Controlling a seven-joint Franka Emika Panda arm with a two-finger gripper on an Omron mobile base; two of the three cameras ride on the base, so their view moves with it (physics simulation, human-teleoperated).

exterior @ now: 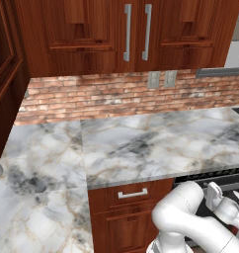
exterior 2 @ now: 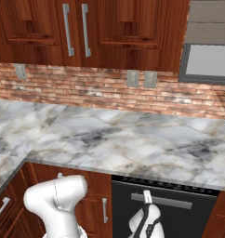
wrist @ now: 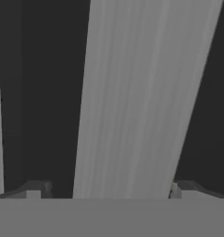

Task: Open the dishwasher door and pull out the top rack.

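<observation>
Hand view sits right up against the dishwasher door [wrist: 40,92]: its grey bar handle [wrist: 141,92] runs up the middle of the picture as a broad pale band, and the gripper [wrist: 109,190] has one dark fingertip [wrist: 33,189] on each side of it. The jaws stand wide, straddling the bar without clear contact on either side, so nothing is held yet. My reading is that this straddle is the set-up for closing on the handle and drawing the door outward and down.

From the right base view the white hand [exterior 2: 144,218] meets the bar handle [exterior 2: 179,201] near its left end, on the black dishwasher door [exterior 2: 202,218] just below the dark vented strip [exterior 2: 165,182]. The door looks shut and flush under the marble counter [exterior 2: 133,139], so the top rack is hidden behind it. A reddish-brown drawer front [exterior: 131,195] with a small silver pull lies just to the left of the door. Farther back stand the brick backsplash [exterior 2: 86,88] with outlet plates [exterior 2: 142,79] and the wooden wall cabinets [exterior 2: 109,28]

No brand, label or writing can be read anywhere
</observation>
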